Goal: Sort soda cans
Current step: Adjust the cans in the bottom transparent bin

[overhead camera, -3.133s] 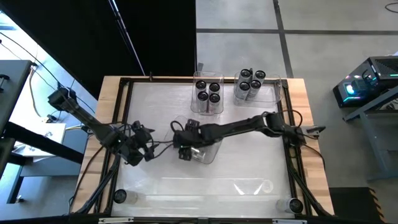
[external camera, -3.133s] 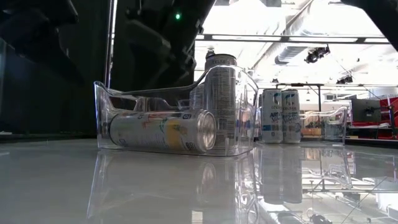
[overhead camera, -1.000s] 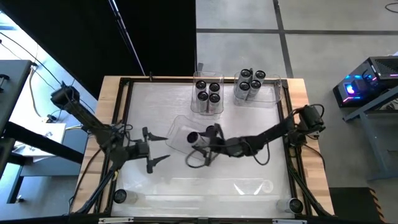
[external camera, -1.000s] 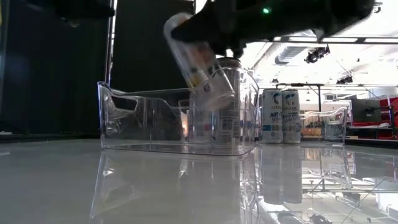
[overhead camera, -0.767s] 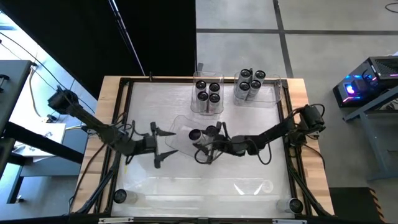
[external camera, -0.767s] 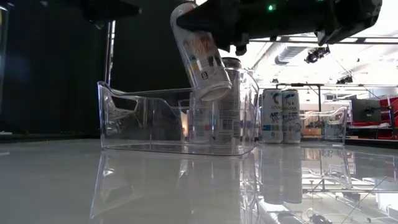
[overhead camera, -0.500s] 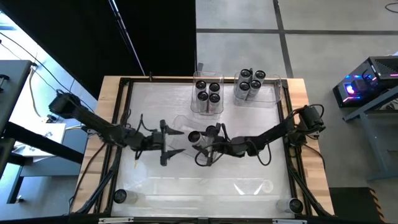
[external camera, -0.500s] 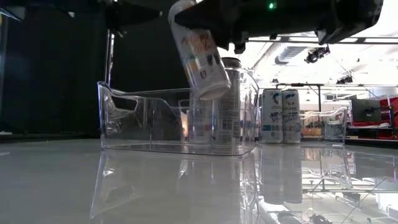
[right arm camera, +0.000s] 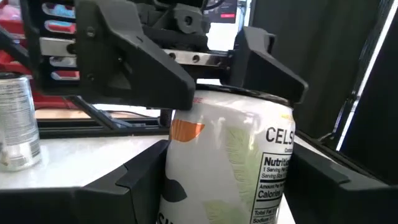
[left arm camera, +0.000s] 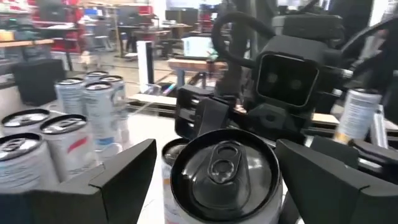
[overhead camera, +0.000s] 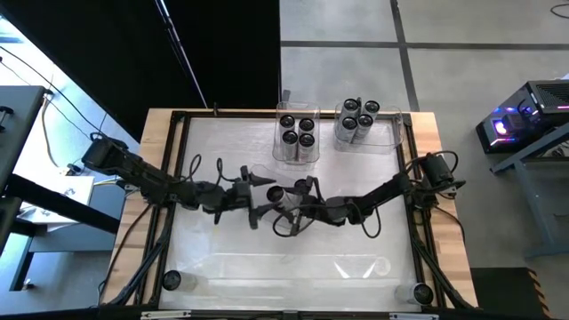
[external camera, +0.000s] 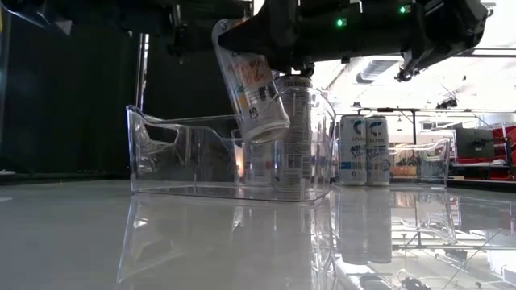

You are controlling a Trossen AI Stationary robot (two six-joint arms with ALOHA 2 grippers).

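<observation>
Above the clear tray [external camera: 161,153], right fingers [overhead camera: 286,197] grip a tilted can [external camera: 250,76]; open left fingers [overhead camera: 258,197] should straddle its top squarely before closing

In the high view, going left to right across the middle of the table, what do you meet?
Left end effector, open → tilted can held by the right end effector → right arm's base.

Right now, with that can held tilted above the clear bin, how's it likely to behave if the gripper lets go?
The tilted can, clamped by the right gripper over the clear bin, would probably topple rather than land upright. Its smooth round wall suggests it would roll. The left gripper is open around its top, so a handover looks likely.
</observation>
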